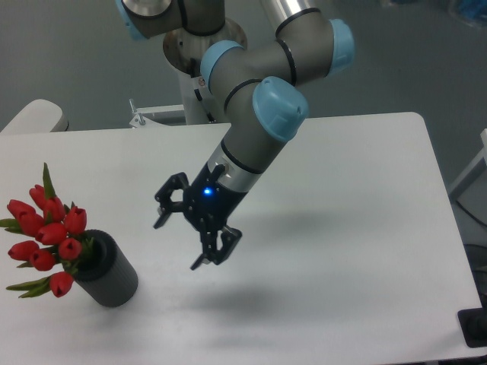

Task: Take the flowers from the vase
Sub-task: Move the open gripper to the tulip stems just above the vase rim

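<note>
Bare table (342, 190) lay between the gripper (183, 237) and the vase (109, 270), nothing blocking that stretch. The flowers (46, 232) leaned out leftward over the vase's rim, their right side open to approach.
</note>
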